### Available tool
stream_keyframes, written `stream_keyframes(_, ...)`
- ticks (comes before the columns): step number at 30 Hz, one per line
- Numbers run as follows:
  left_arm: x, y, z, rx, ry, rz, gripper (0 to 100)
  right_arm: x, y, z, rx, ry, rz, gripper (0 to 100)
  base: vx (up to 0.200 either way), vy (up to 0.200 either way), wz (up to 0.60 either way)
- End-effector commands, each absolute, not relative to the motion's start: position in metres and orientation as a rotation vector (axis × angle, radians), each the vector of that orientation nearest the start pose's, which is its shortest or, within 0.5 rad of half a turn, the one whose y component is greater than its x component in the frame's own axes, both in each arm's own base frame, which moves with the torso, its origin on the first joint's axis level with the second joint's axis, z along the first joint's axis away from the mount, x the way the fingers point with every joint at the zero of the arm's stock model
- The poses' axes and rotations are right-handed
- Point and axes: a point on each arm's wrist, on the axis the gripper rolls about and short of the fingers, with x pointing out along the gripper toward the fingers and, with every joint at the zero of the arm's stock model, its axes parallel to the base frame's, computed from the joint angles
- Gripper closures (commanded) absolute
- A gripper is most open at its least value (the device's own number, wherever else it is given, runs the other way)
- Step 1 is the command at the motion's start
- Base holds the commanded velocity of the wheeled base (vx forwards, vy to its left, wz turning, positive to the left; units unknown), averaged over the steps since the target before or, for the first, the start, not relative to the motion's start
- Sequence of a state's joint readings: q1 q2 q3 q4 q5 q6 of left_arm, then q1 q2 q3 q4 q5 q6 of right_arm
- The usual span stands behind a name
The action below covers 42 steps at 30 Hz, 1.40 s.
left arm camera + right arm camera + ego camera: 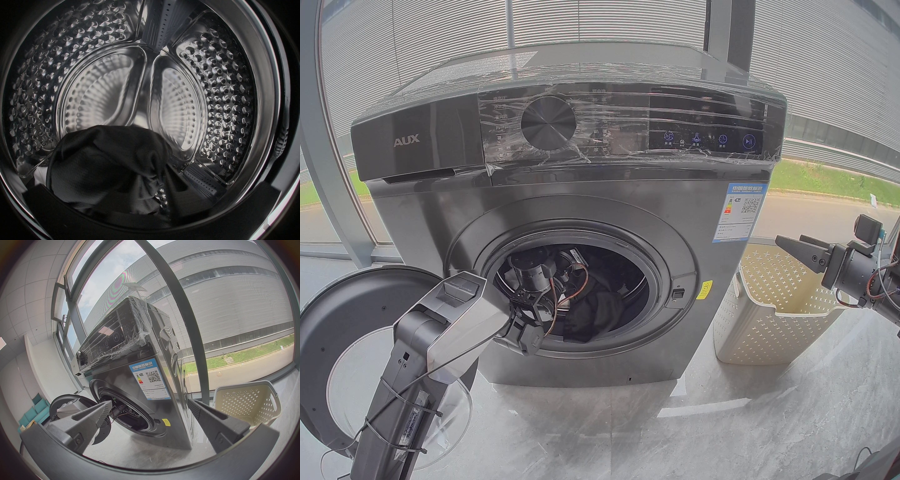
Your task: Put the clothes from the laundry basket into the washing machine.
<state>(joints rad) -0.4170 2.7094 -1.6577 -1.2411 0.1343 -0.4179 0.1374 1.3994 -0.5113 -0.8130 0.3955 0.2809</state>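
The grey front-loading washing machine [569, 187] has its round door [344, 350] swung open to the left. My left arm goes in through the opening, and my left gripper [553, 294] is inside the drum [218, 93]. A dark garment [106, 162] lies bunched on the drum floor close below it, and shows through the opening as dark cloth [600, 312]. The cream laundry basket [775, 306] stands on the floor to the right of the machine. My right gripper [795, 245] hangs open above the basket, holding nothing; its fingers [218, 424] are spread wide.
The basket [247, 399] has perforated walls and its visible inside holds no clothes. Tall windows and a grey frame post [187, 333] stand behind the machine. Pale tiled floor [675, 425] lies open in front.
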Motion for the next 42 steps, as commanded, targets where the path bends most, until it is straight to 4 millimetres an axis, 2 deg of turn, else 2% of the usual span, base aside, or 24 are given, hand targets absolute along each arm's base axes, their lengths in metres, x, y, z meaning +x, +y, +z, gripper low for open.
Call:
stream_keyframes(1,0.481,-0.211,0.03,-0.461,-0.119,-0.321,0,0.214,0.039,0.2,0.284,0.15,0.52,0,0.0,0.0,0.0)
stream_keyframes(5,0.479,-0.212,0.03,-0.454,-0.109,-0.322,0,0.215,0.039,0.2,0.283,0.148,0.52,0,0.0,0.0,0.0)
stream_keyframes(8,0.466,-0.214,0.029,-0.435,-0.048,-0.328,0,0.214,0.039,0.2,0.283,0.148,0.52,0,0.0,0.0,0.0)
stream_keyframes(12,0.442,-0.206,0.024,-0.402,0.084,-0.353,0,0.214,0.038,0.201,0.284,0.144,0.519,0,0.0,0.0,0.0)
stream_keyframes(18,0.413,-0.192,0.034,-0.378,0.167,-0.372,0,0.212,0.038,0.202,0.287,0.143,0.52,0,0.0,0.0,0.0)
stream_keyframes(24,0.389,-0.184,0.011,-0.286,0.252,-0.389,0,0.213,0.039,0.202,0.287,0.141,0.522,0,0.0,0.0,0.0)
stream_keyframes(28,0.386,-0.19,-0.002,-0.289,0.205,-0.405,0,0.212,0.039,0.202,0.288,0.141,0.522,0,0.0,0.0,0.0)
stream_keyframes(30,0.376,-0.201,-0.013,-0.297,0.222,-0.436,0,0.212,0.039,0.202,0.288,0.141,0.522,0,0.0,0.0,0.0)
stream_keyframes(32,0.367,-0.209,-0.016,-0.318,0.246,-0.458,0,0.212,0.039,0.202,0.288,0.141,0.524,0,0.0,0.0,0.0)
stream_keyframes(35,0.362,-0.219,-0.013,-0.361,0.257,-0.478,0,0.212,0.038,0.202,0.288,0.141,0.522,0,0.0,0.0,0.0)
stream_keyframes(42,0.366,-0.214,-0.011,-0.356,0.27,-0.46,0,0.211,0.038,0.202,0.289,0.14,0.522,0,0.0,0.0,0.0)
